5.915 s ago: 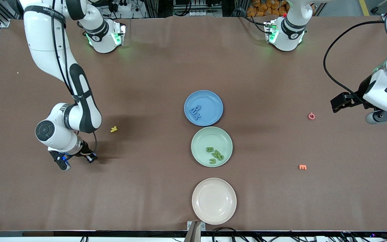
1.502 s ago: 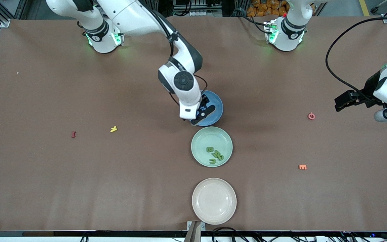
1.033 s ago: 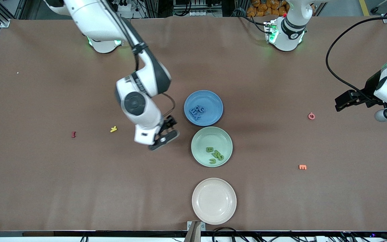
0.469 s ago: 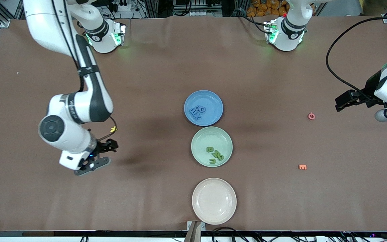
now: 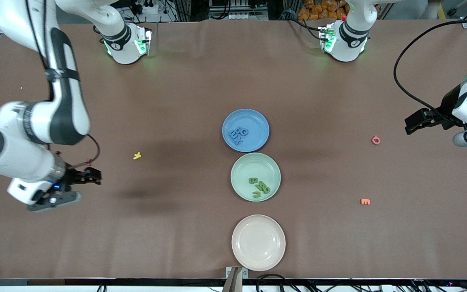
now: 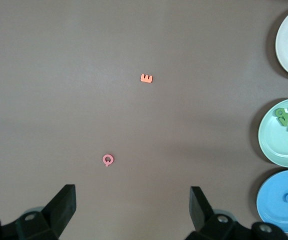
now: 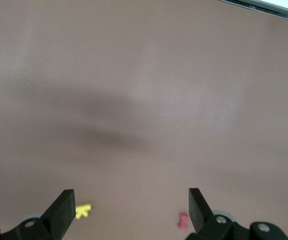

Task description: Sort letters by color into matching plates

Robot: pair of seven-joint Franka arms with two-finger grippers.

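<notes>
Checking the sort from the front view: the blue plate (image 5: 258,117) sits at mid-frame with the pale green plate (image 5: 241,166) just below it, rims almost touching. The blue letters (image 5: 237,135) lie bunched inside the blue plate. The green letters (image 5: 259,186) lie in a cluster in the lower part of the green plate. I count four in each, though the blue ones overlap and are hard to separate. No blue or green letter shows on the bare surface (image 5: 185,243), so you can judge the sorting done and treat this step as a clear-off. The right end effector (image 7: 131,200) is released and empty, hanging over bare surface at the right arm's end, with a yellow letter (image 5: 137,155) and a dark red letter (image 7: 183,220) close under it. The left end effector (image 6: 133,200) is likewise spread wide and empty, waiting over the left arm's end near a pink letter (image 5: 375,140) and an orange letter (image 5: 365,201). Keep both up and away from the plates. Leave those four odd-coloured letters and the empty beige plate (image 5: 276,231) at lower mid-frame alone. Recount the blue pile from a closer view if you can.
</notes>
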